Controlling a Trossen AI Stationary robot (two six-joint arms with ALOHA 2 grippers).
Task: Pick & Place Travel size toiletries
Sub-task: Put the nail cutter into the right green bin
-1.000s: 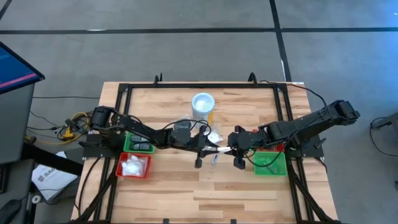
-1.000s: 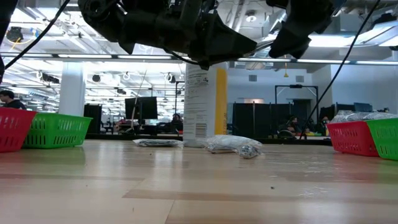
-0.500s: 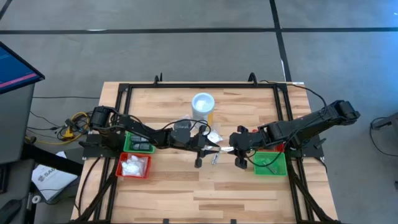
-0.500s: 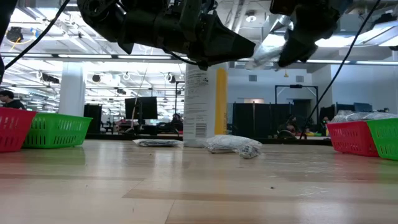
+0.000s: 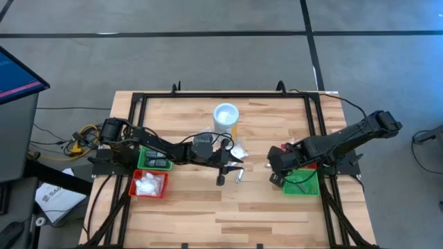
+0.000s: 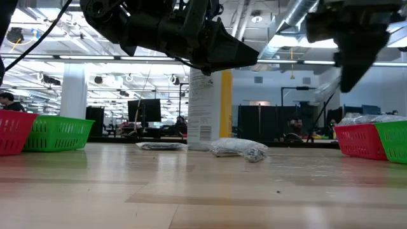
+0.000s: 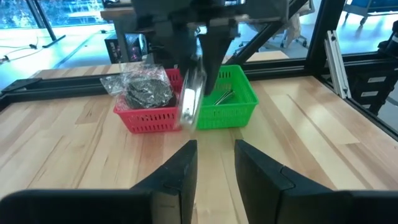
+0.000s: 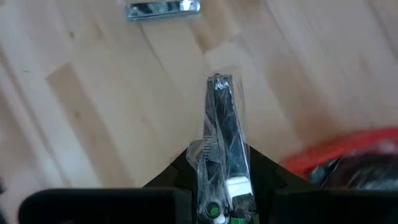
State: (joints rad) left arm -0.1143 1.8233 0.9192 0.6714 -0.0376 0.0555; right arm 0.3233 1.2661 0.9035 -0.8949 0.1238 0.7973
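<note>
right gripper: (image 8: 219, 186) pinching a wrapped toiletry packet (image 8: 222, 134), clear film over a slim dark/silvery piece; in high view the gripper (image 5: 277, 168) sits right of centre, at the left edge of the right-hand trays
left gripper: (image 7: 214, 165) mid-frame in high view (image 5: 225, 168), nothing between fingers (image 7: 183, 171), a narrow gap showing between them; waits near the loose items
task item held: packet hangs in air, sticking out past the right fingertips, above bare wood, not touching table
other toiletries: silvery tube (image 8: 163, 8) lying flat on the wood; bagged items (image 6: 238, 149) on table centre of low view, just beside canister (image 6: 208, 109)
step in hand: judged as carrying packet to a right-side tray, green tray (image 5: 301, 182) or red tray (image 7: 149, 115) beside it; which one is meant, cannot tell
how to do it well: keep pinch firm, film looks slippery; bring packet fully over tray wall before letting go; drop low so it does not bounce out; red tray already holds a crinkly bag, avoid snagging it
left-side trays: green tray (image 5: 154, 158) and red tray (image 5: 149, 184) lower left of table, red holds white packets
surface: light wooden butcher-block table (image 5: 277, 214), black frame rails round it
room: large open hall, ceiling lights, monitors and dark partitions behind table in low view; grey floor with dark lines in high view
</note>
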